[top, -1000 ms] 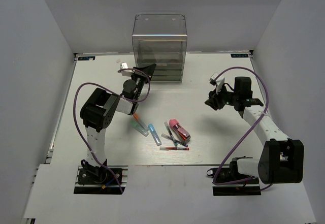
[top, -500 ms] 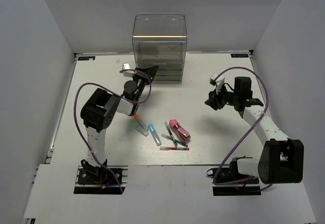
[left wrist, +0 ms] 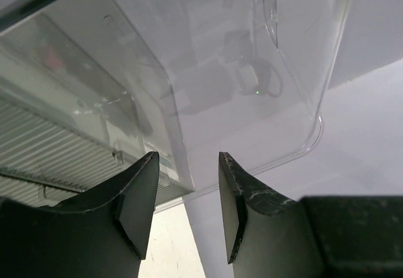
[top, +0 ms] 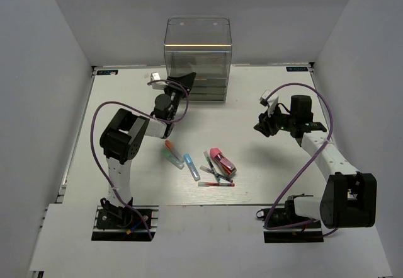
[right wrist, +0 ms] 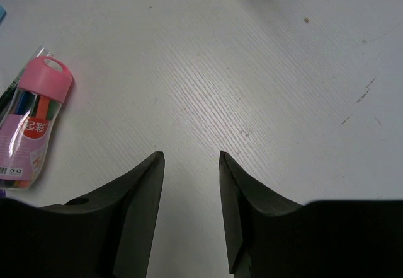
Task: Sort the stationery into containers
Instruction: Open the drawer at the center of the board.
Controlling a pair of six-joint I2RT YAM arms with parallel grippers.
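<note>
The containers are the stacked drawers of a tall transparent box at the back of the table. My left gripper is open at the box's front left corner. In the left wrist view the box's clear corner edge shows in the gap of that gripper, untouched by either finger. The stationery lies mid-table: an orange-capped marker, a teal one, a blue one, a pink-and-red piece, dark pens and a red pen. My right gripper hangs open over bare table, right of them.
White walls enclose the table on the left, back and right. The table's front edge runs just beyond the arm bases. Purple cables loop off both arms.
My left gripper has opened and moved a little up toward the box's front left corner. The right arm and the stationery have not moved.
</note>
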